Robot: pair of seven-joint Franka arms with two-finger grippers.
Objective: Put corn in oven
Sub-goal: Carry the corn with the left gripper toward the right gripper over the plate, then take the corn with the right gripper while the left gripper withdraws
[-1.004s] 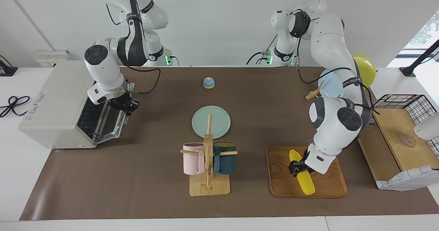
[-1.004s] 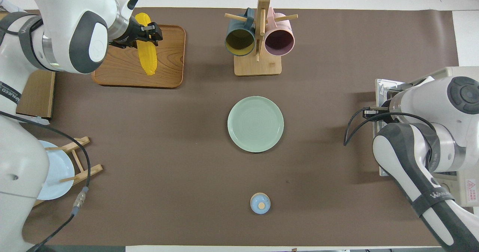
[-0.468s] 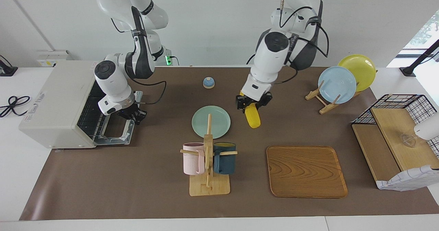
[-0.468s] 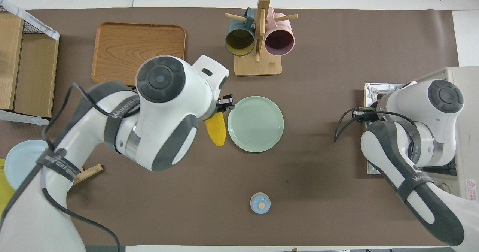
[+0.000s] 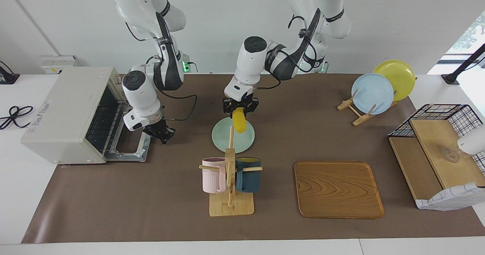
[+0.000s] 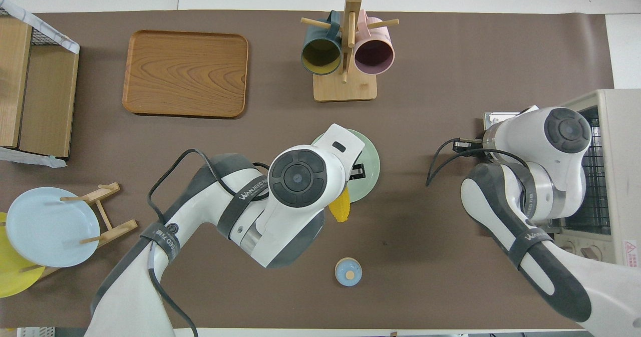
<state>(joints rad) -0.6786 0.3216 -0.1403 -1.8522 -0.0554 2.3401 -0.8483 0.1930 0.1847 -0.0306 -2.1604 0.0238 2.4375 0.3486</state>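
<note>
The yellow corn [image 5: 238, 122] hangs tip-down from my left gripper [image 5: 240, 110], which is shut on its upper end, over the edge of the green plate [image 5: 226, 142] nearer to the robots. In the overhead view only the corn's tip [image 6: 340, 211] shows past the left arm. The off-white oven [image 5: 62, 111] stands at the right arm's end of the table, its door [image 5: 129, 146] dropped flat and its wire rack showing. My right gripper [image 5: 160, 134] is just off the door's free edge, over the mat. The oven also shows in the overhead view [image 6: 618, 126].
A wooden mug rack [image 5: 230, 179] with a pink and a dark blue mug stands farther from the robots than the green plate. A wooden tray [image 5: 338, 188], a plate stand with a blue and a yellow plate [image 5: 373, 92], a wire shelf [image 5: 435, 141] and a small blue bell [image 6: 348, 272] are around.
The left arm lifted the corn off the wooden tray and carried it toward the oven's end, to over the green plate. The oven door dropped fully open and the right gripper moved off it.
</note>
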